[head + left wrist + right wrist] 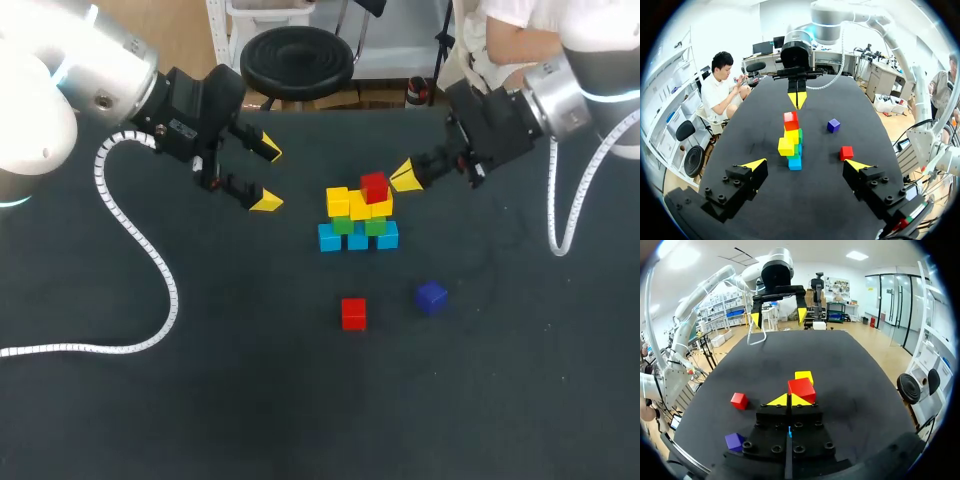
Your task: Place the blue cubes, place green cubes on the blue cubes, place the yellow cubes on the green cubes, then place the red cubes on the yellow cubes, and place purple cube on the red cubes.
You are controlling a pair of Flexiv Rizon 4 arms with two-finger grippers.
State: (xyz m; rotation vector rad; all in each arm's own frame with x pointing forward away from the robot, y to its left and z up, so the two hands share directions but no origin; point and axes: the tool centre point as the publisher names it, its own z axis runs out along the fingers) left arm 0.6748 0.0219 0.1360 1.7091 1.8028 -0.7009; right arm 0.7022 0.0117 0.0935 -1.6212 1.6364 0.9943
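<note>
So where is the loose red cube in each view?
Head view: loose red cube below the stack, left of the purple cube.
Left wrist view: loose red cube beside the stack, nearer the left gripper than the purple cube.
Right wrist view: loose red cube beside the right gripper, beyond the purple cube.
Shared landmark: the stack.

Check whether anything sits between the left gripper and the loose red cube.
Nothing visible does. Bare table lies between the open left gripper and the loose red cube; the cube stack stands off to one side of that line.
</note>
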